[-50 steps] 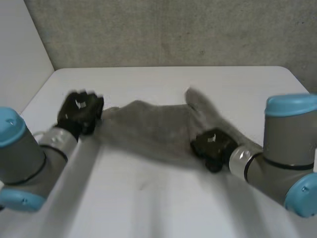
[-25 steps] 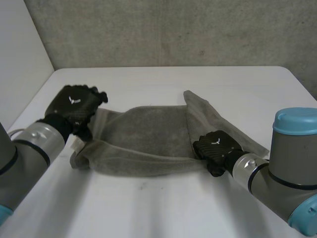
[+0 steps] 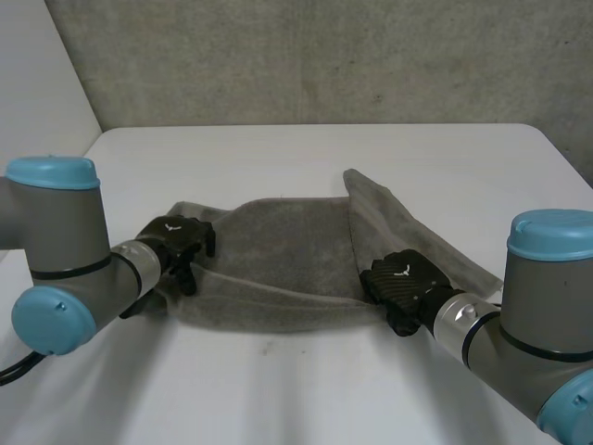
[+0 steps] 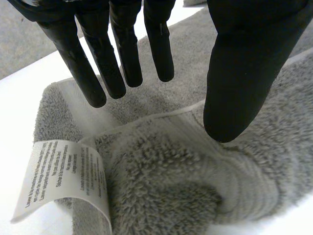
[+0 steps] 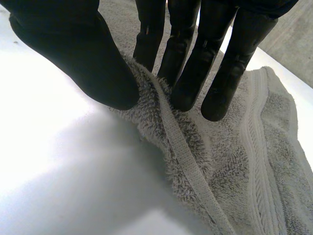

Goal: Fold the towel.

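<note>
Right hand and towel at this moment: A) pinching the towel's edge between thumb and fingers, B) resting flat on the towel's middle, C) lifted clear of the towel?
A: in its wrist view the right hand grips the towel by its hemmed edge, thumb against fingers.

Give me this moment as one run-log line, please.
task: fold towel | left hand: open, above corner by label | right hand: pinching towel edge | towel: rumpled on table

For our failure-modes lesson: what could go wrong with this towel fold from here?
The right robot hand grips the towel only by its hem, which might slip. The left robot hand is open over the bunched corner by the care label; that end could lag, skewing the fold.
</note>
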`<action>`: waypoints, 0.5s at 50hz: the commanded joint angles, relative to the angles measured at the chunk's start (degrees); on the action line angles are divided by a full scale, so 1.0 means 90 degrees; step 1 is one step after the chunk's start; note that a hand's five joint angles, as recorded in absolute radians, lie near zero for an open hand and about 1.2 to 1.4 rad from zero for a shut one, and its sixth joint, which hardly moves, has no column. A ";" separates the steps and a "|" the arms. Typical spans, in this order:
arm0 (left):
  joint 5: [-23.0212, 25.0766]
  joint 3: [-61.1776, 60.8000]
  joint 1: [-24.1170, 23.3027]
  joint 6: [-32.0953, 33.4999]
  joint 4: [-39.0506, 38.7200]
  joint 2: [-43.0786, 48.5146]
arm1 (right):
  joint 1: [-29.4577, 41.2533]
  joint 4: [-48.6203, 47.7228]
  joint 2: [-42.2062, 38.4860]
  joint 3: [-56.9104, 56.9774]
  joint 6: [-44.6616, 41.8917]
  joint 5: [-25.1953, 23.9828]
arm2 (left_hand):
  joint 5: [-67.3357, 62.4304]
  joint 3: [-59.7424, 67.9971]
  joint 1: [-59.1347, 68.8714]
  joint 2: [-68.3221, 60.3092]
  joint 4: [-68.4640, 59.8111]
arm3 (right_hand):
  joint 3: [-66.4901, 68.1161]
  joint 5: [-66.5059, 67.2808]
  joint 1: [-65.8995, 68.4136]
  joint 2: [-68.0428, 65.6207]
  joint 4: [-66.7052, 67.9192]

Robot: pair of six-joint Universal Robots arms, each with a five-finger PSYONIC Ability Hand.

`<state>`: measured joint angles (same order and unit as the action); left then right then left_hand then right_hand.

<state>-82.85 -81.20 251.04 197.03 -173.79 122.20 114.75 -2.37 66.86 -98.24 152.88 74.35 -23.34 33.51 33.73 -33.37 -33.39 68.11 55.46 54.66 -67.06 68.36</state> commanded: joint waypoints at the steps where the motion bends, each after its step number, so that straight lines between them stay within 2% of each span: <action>1: -0.0003 0.0028 0.0017 0.0431 -0.0085 0.0259 | 0.0004 -0.0049 -0.0027 -0.0013 -0.0014 0.0001 | -0.0533 0.0514 0.0489 -0.0529 -0.0528 | 0.1321 0.1616 0.2815 -0.1438 0.1293; 12: -0.0471 -0.0040 0.0036 0.0676 -0.0085 0.0319 | -0.0006 -0.0068 -0.0046 -0.0022 -0.0014 0.0001 | -0.0702 0.0682 0.0658 -0.0698 -0.0696 | 0.1321 0.1616 0.2815 -0.1438 0.1293; 25: -0.0501 -0.0050 0.0036 0.0881 -0.0075 0.0358 | 0.0004 -0.0078 -0.0066 -0.0022 -0.0024 0.0001 | -0.0551 0.0532 0.0507 -0.0547 -0.0546 | 0.1321 0.1616 0.2815 -0.1438 0.1293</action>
<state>-87.31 -81.52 251.36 204.01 -174.54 125.29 114.78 -3.05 66.28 -98.44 152.70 74.35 -23.37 33.50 33.71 -33.46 -33.45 68.11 55.46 54.66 -67.06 68.36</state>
